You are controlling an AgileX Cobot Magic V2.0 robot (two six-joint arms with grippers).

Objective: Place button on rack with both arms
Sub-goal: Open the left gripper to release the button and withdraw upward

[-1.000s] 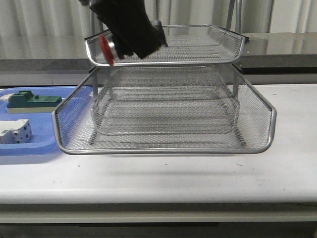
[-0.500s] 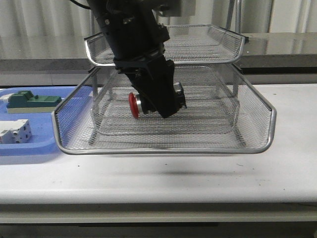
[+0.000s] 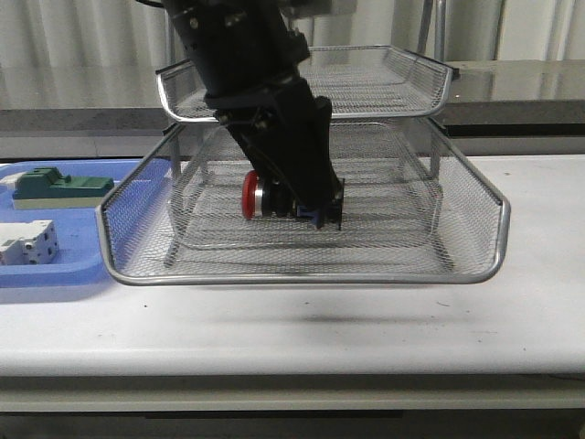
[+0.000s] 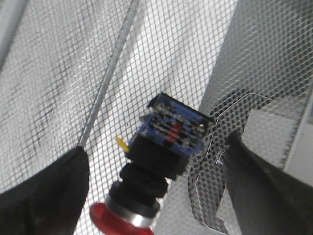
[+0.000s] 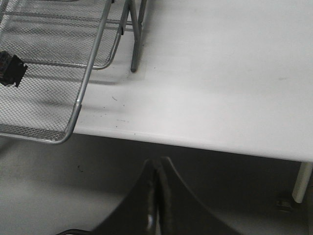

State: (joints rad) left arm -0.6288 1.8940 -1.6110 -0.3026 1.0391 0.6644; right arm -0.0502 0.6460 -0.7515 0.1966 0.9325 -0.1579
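An emergency-stop button (image 3: 258, 196) with red mushroom head, silver collar, black body and blue rear block lies on its side, head pointing left, in the pulled-out lower tier of a silver wire-mesh rack (image 3: 457, 238).

No lettering, label, brand or number is legible anywhere in my three views. The blue-and-clear rear block of the red-headed emergency-stop button (image 4: 172, 128) between my left fingers shows only unreadable red and dark marks, and the white breaker-like block (image 3: 27, 243) on the flat blue plastic tray (image 3: 55, 272) is too small to read.
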